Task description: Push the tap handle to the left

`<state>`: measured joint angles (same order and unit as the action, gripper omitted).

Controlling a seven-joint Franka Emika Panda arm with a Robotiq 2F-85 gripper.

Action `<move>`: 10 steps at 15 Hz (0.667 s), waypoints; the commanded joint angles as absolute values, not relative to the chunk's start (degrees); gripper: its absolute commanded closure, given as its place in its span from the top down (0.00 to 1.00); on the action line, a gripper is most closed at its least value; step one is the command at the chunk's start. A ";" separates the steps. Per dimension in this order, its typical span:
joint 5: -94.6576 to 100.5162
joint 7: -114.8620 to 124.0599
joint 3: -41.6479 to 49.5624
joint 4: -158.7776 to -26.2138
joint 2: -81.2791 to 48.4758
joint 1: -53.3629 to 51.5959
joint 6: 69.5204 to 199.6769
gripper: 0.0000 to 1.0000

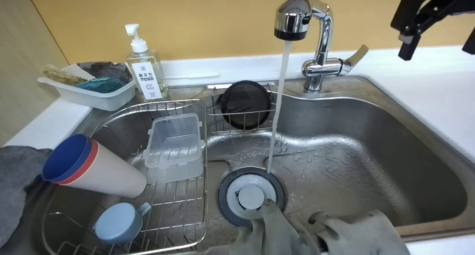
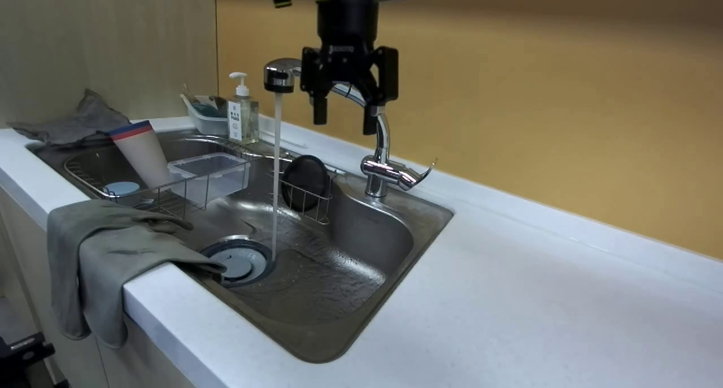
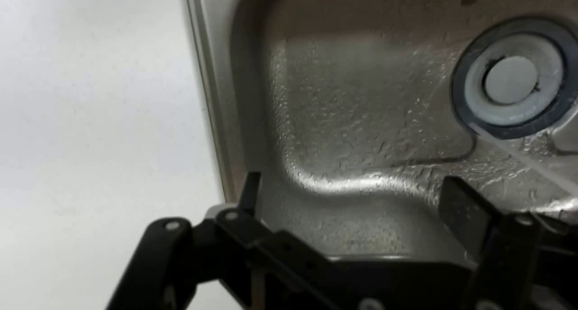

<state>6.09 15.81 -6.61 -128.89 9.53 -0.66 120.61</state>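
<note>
The tap handle (image 1: 359, 56) is a short flat chrome lever sticking out sideways and up from the tap body (image 1: 318, 68). In an exterior view the tap handle (image 2: 425, 175) points right, away from the spout. Water runs from the rounded spout head (image 1: 292, 19) into the sink. My gripper (image 2: 345, 123) is open and empty, pointing down, higher than the handle and apart from it. In an exterior view my gripper (image 1: 438, 50) is partly cut off, right of the handle. In the wrist view my gripper (image 3: 352, 188) has spread fingers; the handle does not show there.
The steel sink (image 1: 402, 136) holds a wire rack (image 1: 206, 210) with cups and a clear container (image 1: 174, 145). A soap bottle (image 1: 146, 75) stands at the back. Gloves (image 2: 130, 247) hang over the front edge. White counter (image 2: 508, 297) lies beside the sink; a wall (image 2: 536, 122) stands behind.
</note>
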 commanded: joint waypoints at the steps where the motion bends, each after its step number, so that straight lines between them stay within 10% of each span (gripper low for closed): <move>1: 9.31 16.55 -5.29 -123.17 4.39 -0.11 125.85 1.00; 10: 8.33 17.67 -3.39 -121.61 0.54 -0.18 133.27 1.00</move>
